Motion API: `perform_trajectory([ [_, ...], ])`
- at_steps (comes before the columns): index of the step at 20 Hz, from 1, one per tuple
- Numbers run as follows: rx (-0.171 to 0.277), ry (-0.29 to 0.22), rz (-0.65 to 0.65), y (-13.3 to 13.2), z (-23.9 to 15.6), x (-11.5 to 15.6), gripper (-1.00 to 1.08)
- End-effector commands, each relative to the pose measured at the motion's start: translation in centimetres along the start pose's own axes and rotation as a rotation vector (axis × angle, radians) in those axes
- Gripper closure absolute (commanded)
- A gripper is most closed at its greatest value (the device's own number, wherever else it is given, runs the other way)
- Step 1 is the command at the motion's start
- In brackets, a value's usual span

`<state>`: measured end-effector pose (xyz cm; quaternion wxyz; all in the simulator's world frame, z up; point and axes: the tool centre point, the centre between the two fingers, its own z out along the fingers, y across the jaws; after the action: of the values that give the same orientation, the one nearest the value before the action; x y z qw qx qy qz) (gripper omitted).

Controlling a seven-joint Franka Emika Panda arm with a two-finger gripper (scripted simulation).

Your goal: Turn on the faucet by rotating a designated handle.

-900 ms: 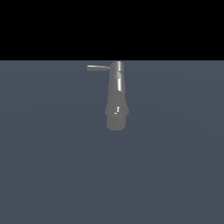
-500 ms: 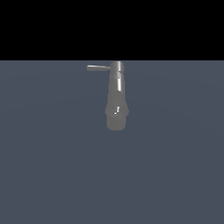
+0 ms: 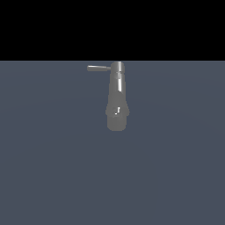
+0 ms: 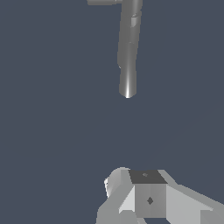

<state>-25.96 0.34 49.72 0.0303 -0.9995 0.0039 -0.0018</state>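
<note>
The faucet [image 3: 117, 99] stood at the far edge of the dark grey worktop [image 3: 52, 167], roughly midway along that edge. Its narrow top met the line where the worktop gave way to black background, and its body widened downward to a rounded end that lay nearer the middle of the surface. Bright streaks ran down the shiny metal.

The handle [image 3: 99, 68] was a thin rod at the narrow top, pointing level toward the exterior view's left, along the far edge. It was much slimmer than the body it joined.

In the wrist view the faucet [image 4: 127, 48] appeared as a long grey cylinder, with the handle [image 4: 103, 2] showing only as a short stub cut off by the picture's border.

The gripper [image 4: 148, 199] showed only in the wrist view, as pale blocky parts with one dark face, well apart from the faucet and touching nothing. Its fingertips were not visible, so whether the claw was released or clenched could not be told. The exterior view showed no part of the arm.
</note>
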Motion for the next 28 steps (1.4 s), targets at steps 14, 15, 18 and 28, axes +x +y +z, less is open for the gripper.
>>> perform_trajectory([
  [14,0.027,-0.012,0.152,-0.4,-0.2,4.3,1.08],
  [15,0.03,-0.014,0.172,-0.4,-0.2,4.9,1.08],
  [18,0.039,-0.02,0.239,-0.6,0.0,6.9,1.08],
  [28,0.057,-0.046,0.493,-1.2,1.6,14.1,1.08],
])
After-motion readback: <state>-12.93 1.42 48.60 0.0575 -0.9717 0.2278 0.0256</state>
